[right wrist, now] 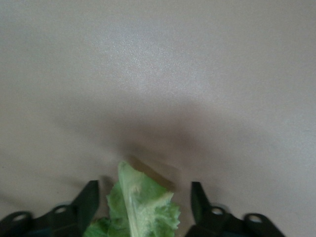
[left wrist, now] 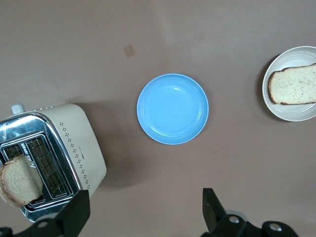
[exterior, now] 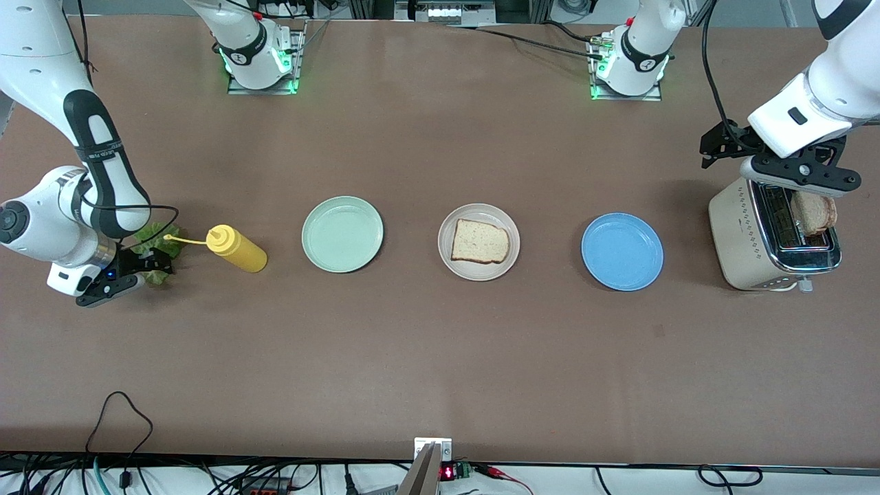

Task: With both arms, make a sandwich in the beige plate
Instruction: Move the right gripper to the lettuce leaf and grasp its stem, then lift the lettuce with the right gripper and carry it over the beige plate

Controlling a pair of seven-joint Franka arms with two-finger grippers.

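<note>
Bread (exterior: 480, 241) is lying on the beige plate (exterior: 448, 227), while the right hand (right wrist: 144, 207) is closing around the lettuce (right wrist: 139, 207) and the left hand (left wrist: 145, 213) is hovering open over the toaster (exterior: 739, 237).

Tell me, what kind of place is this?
Probably a robotics lab staged as a kitchen: two white arms bolted to a brown table, cables along its edge, and a beige toaster beside a row of round plates, including a beige plate holding bread.
</note>
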